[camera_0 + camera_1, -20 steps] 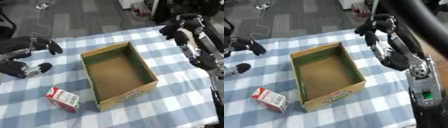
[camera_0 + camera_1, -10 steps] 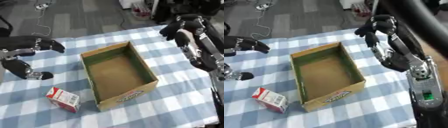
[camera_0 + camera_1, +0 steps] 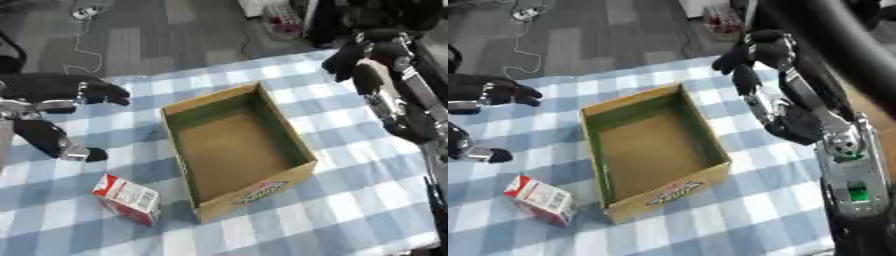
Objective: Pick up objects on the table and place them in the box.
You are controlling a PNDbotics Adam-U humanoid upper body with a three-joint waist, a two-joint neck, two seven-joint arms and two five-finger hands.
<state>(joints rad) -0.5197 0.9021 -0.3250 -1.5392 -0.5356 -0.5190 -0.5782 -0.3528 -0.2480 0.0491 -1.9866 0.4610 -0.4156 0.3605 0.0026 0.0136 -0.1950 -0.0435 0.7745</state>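
While left robot hand [image 3: 52, 115] hovers, carton [image 3: 128, 198] lies below.

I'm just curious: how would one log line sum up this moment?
left hand: open, above table | small red-and-white carton: untouched on table | open cardboard box: empty | right hand: idle

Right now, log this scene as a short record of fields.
surface: table with blue and white checked cloth
box: open cardboard box, empty, mid-table
carton: red and white carton, lying left of the box's near corner
left hand: open above the cloth, holding nothing
right hand: raised beyond the box's far right, fingers curled, holding nothing
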